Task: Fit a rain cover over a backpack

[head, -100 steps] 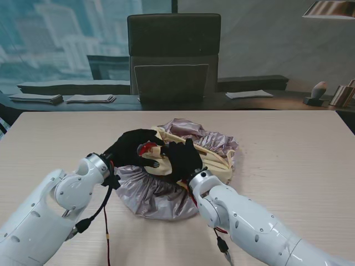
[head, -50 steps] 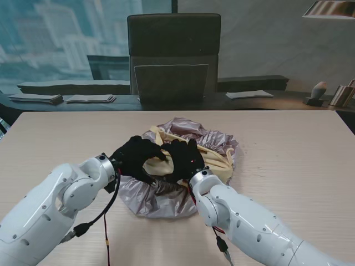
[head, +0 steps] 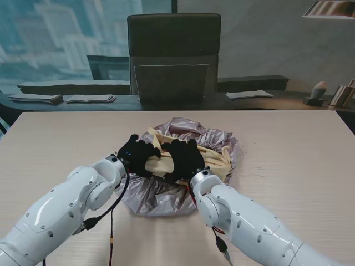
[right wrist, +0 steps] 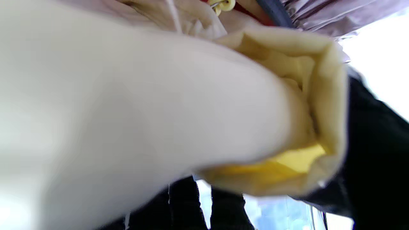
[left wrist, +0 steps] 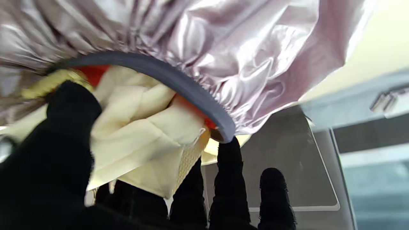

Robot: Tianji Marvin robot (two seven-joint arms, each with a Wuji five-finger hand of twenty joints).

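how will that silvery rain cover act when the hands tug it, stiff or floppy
Probably floppy: the rain cover lies crumpled in deep folds around the backpack. Its glossy sheen suggests slippery fabric. The gathered grey hem, hooked on a left hand fingertip, likely stretches and springs back.

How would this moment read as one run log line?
left hand: fingertip hooks grey elastic hem | right hand: on cream fabric backpack | shiny lilac rain cover: partly on

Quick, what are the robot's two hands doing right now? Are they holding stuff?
Left hand: partly open at the rain cover, fingers hooked at its elastic edge.
Right hand: partly open on the cream backpack.
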